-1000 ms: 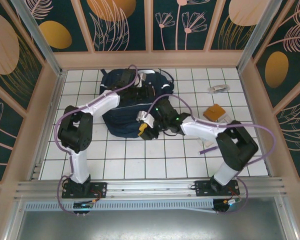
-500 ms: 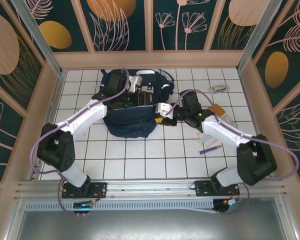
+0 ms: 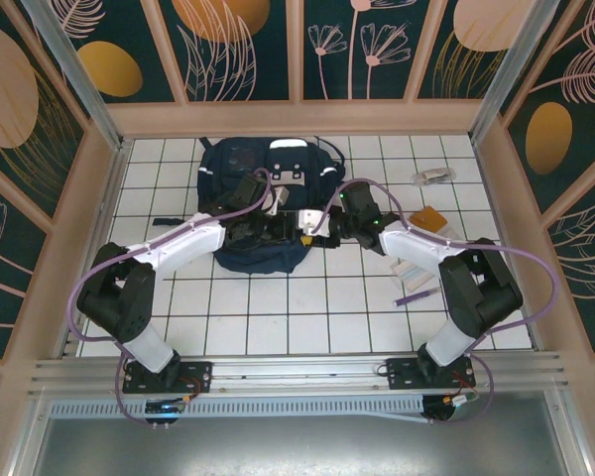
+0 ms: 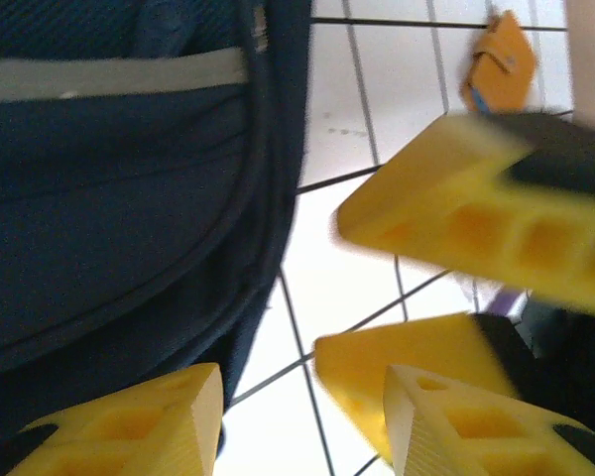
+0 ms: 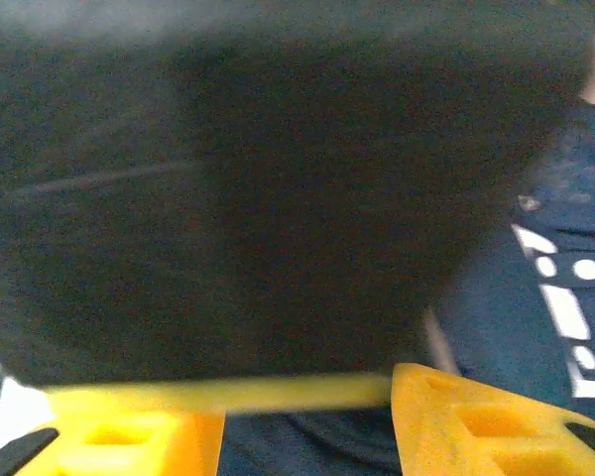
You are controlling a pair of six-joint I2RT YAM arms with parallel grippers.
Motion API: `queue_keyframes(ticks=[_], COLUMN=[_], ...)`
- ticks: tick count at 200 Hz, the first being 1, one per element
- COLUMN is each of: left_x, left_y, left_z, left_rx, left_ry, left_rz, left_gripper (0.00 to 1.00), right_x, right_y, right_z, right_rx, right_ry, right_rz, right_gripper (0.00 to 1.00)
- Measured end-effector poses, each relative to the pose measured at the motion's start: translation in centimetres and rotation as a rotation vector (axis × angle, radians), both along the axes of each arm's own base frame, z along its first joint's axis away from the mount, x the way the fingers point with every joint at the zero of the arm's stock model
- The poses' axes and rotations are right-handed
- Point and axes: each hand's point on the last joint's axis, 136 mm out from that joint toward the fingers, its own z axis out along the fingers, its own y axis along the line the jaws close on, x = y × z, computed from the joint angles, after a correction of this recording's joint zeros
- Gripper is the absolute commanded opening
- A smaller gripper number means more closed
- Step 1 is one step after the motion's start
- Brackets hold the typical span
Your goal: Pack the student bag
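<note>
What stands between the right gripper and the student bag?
The left gripper does: from above, it sits at the student bag's near right edge, directly ahead of the right gripper. The right wrist view shows a dark blurred shape close ahead.

We see the student bag [image 3: 233, 164], a large navy-blue backpack with thin pale stripes and white buckle patches, lying flat on the white-tiled table [image 3: 278, 317], upper centre of the overhead frame.
</note>
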Motion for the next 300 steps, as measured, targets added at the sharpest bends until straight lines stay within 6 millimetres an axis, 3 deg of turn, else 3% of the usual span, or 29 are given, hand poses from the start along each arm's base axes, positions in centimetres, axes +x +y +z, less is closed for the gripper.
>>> queue_keyframes(ticks=[41,61,79,99,122,141,162,188,226,263,300], left_x=[-0.1,-0.6,-0.7,-0.5,-0.4,-0.3,-0.4,-0.5,-0.5,-0.5,-0.8], left_y=[1.1,1.6,2.0,2.3,2.8,3.1,3.2,3.2,3.2,3.2,3.0], left_z=[-1.6,-2.8,-3.4,-3.5,-3.5,-3.7,-3.9,-3.9,-3.9,-3.9,-4.0], left_rx=[0.05,0.073,0.087,0.102,0.123,0.137,0.138,0.135,0.127,0.127,0.139], left_ry=[0.031,0.06,0.068,0.061,0.051,0.052,0.059,0.067,0.08,0.085,0.082], left_rz=[0.077,0.102,0.121,0.141,0.159,0.17,0.177,0.189,0.209,0.223,0.224], left_gripper=[0.46,0.46,0.46,0.46,0.46,0.46,0.46,0.46,0.48,0.48,0.5], right_x=[3.3,6.2,8.7,10.1,10.8,10.5,10.1,8.3,6.7,6.2,6.0], right_y=[-2.6,-4.8,-7.4,-9.7,-10.4,-8.9,-6.7,-4.1,-0.5,0.8,1.2], right_z=[1.9,3.9,6.0,8.0,8.4,6.7,2.7,-1.9,-3.6,-5.0,-6.5], right_rx=[0.135,0.289,0.482,0.726,0.886,0.876,0.752,0.552,0.389,0.309,0.271], right_ry=[-0.003,0.058,0.186,0.401,0.667,0.886,1.097,1.255,1.329,1.35,1.391], right_rz=[-0.104,-0.306,-0.616,-0.895,-1.082,-1.123,-1.16,-1.191,-1.157,-1.164,-1.165], right_gripper=[0.49,0.52,0.53,0.52,0.49,0.47,0.44,0.42,0.42,0.42,0.03])
